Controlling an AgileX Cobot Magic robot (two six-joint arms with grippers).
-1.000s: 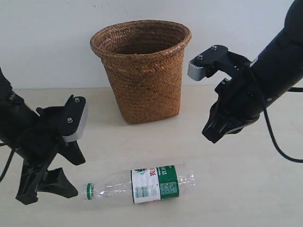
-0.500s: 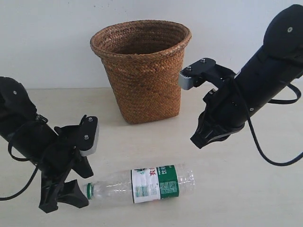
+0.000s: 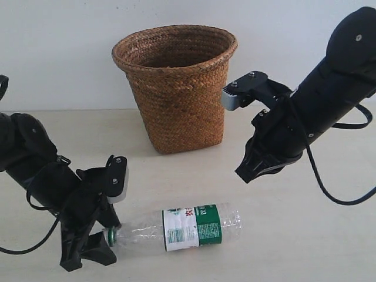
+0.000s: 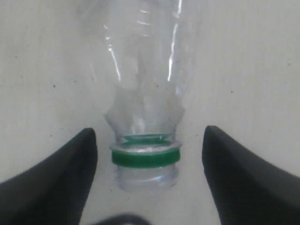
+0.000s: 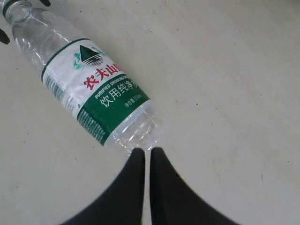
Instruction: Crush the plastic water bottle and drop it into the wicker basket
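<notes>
- The left gripper sits at the lower left of the exterior view, low over the pale table. Its jaws are spread wide.
- In the left wrist view, its two dark fingers stand on either side of the bottle's neck. There is bare table between each finger and the plastic, so nothing is gripped.
- The plastic water bottle lies on its side across the lower middle of the exterior view. Its mouth points left into the left gripper and its base points right.
- The bottle has a green ring around the neck and a green-and-white label band around the middle. The body looks round and undented.
- The wicker basket stands upright at the upper middle of the frame, against the white wall. It is behind the bottle and well apart from it, and the little of its inside that shows is in shadow.
- The right gripper hangs at the right of centre. It is above and to the right of the bottle's base, and just right of the basket.
- In the right wrist view its fingers are drawn nearly together with only a thin slit between them, and they hold nothing. The tips point toward the bottle's base, and in the exterior view they are clear of it.
</notes>
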